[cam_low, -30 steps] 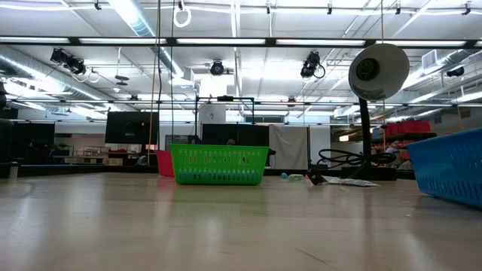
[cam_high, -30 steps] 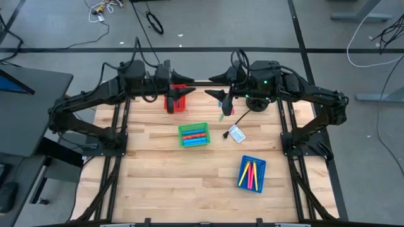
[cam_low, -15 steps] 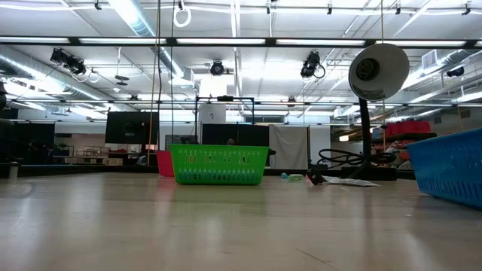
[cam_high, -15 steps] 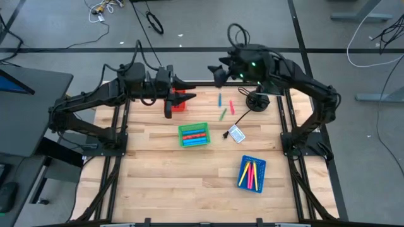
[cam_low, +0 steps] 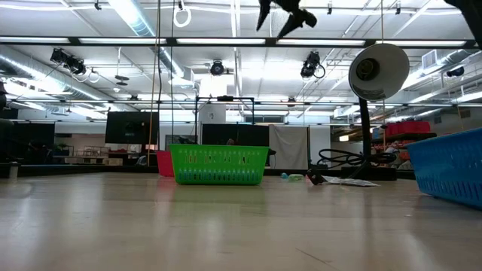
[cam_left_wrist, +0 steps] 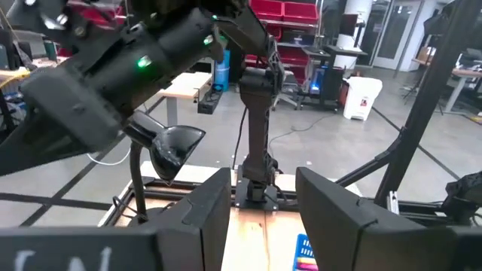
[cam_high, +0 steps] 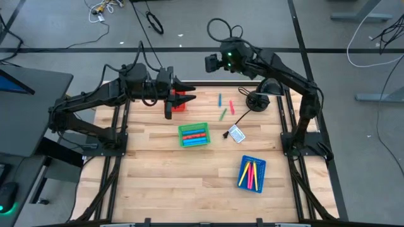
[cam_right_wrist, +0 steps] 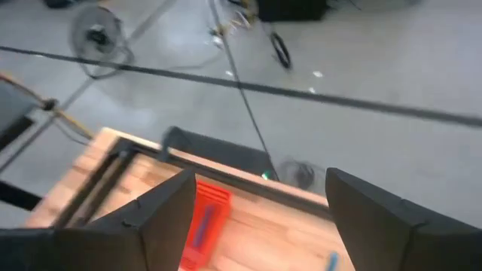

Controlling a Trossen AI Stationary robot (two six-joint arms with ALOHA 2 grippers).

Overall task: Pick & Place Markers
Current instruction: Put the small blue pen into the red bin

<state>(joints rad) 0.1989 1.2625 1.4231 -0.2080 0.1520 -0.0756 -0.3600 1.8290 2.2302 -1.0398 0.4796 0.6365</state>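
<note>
Loose markers [cam_high: 225, 107] lie well below the raised, empty right claw [cam_high: 208, 63].

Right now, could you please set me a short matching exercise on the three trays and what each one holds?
Things:
1. green tray
2. blue tray
3. red tray

States:
A. holds yellow and pink markers
B. lies under the left pincer, contents hidden from above
C. holds red and blue markers

Pairs: 1-C, 2-A, 3-B

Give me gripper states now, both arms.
Left gripper: open, holding nothing, over the red tray.
Right gripper: open, empty, raised above the table's far edge.
</note>
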